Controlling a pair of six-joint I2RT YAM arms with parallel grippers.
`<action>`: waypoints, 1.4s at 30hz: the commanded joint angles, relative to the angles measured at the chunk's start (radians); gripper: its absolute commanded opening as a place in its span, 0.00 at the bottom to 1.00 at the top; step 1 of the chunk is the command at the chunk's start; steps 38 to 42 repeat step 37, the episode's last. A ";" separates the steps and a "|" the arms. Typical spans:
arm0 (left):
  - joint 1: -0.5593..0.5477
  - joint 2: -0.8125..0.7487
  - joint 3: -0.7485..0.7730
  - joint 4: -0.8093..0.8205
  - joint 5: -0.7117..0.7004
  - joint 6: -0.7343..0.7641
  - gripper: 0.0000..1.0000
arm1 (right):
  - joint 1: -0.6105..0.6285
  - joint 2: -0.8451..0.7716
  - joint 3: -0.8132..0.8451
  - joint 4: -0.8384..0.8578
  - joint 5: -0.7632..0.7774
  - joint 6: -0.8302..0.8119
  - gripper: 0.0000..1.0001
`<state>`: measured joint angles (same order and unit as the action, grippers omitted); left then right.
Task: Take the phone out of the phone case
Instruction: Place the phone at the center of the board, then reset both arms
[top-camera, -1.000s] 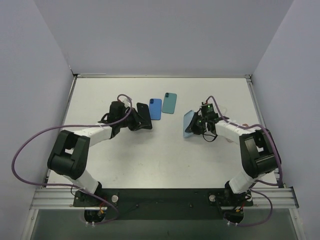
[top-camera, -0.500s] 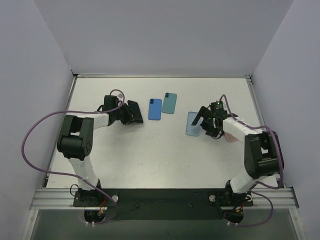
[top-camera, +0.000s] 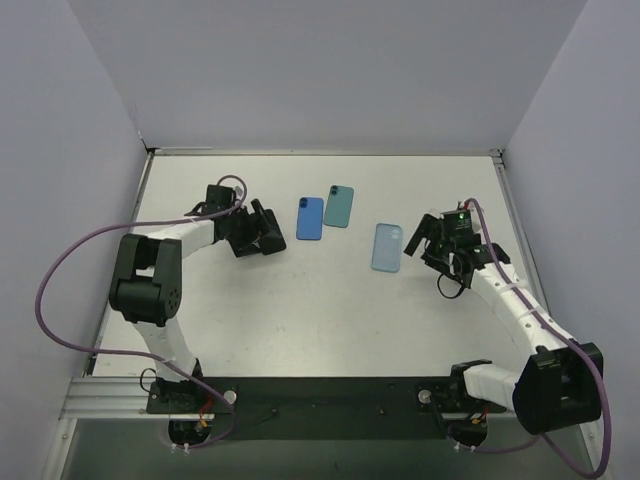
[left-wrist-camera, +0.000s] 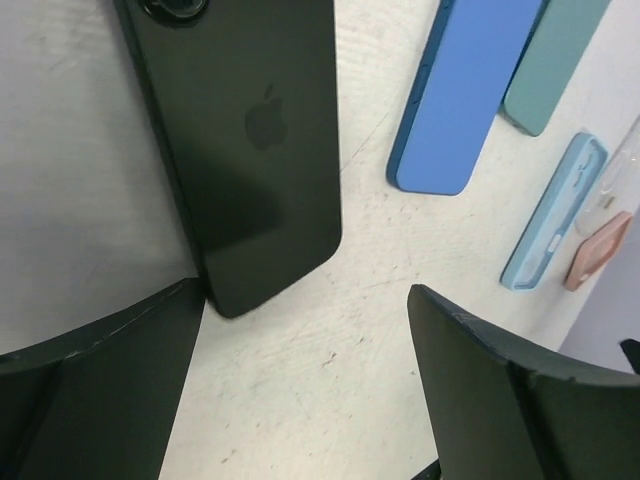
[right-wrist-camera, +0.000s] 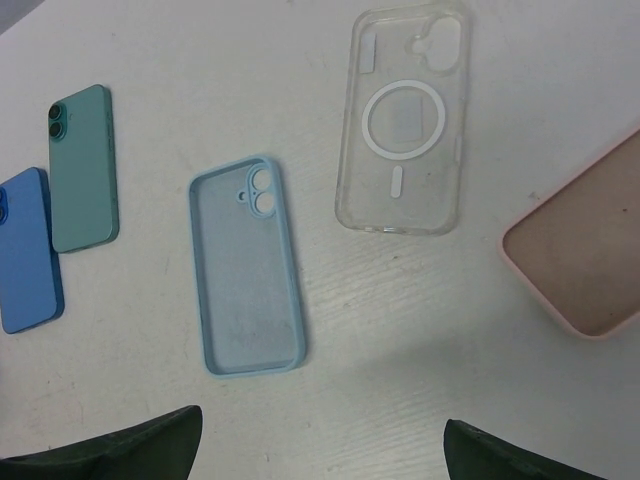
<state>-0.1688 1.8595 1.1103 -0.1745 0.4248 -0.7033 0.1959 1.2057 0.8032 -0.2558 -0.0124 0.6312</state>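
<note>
The black phone (left-wrist-camera: 250, 140) lies bare on the white table, back side up, its lower end beside one finger of my left gripper (left-wrist-camera: 308, 290). That gripper is open and holds nothing. In the top view the black phone (top-camera: 272, 222) sits partly under the left gripper (top-camera: 258, 243). The light-blue phone case (right-wrist-camera: 247, 265) lies empty and open side up on the table. My right gripper (right-wrist-camera: 320, 420) hovers open a little short of it. From above, the case (top-camera: 387, 247) is just left of the right gripper (top-camera: 420, 243).
A blue phone (top-camera: 310, 218) and a teal phone (top-camera: 339, 206) lie side by side between the arms. A clear case (right-wrist-camera: 405, 120) and a pink case (right-wrist-camera: 585, 250) lie on the table right of the light-blue case. Enclosure walls ring the table.
Both grippers opened. The left let go of the black phone, now flat on the table. The right released the light-blue case and drew back to the right.
</note>
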 joint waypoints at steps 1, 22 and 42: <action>0.003 -0.141 -0.003 -0.146 -0.096 0.077 0.94 | -0.007 -0.069 0.016 -0.143 0.080 -0.044 1.00; 0.012 -0.956 -0.362 -0.418 -0.106 0.191 0.94 | -0.004 -0.235 -0.038 -0.303 0.154 -0.030 1.00; 0.012 -1.051 -0.415 -0.424 -0.101 0.107 0.94 | -0.004 -0.256 -0.062 -0.304 0.164 -0.027 1.00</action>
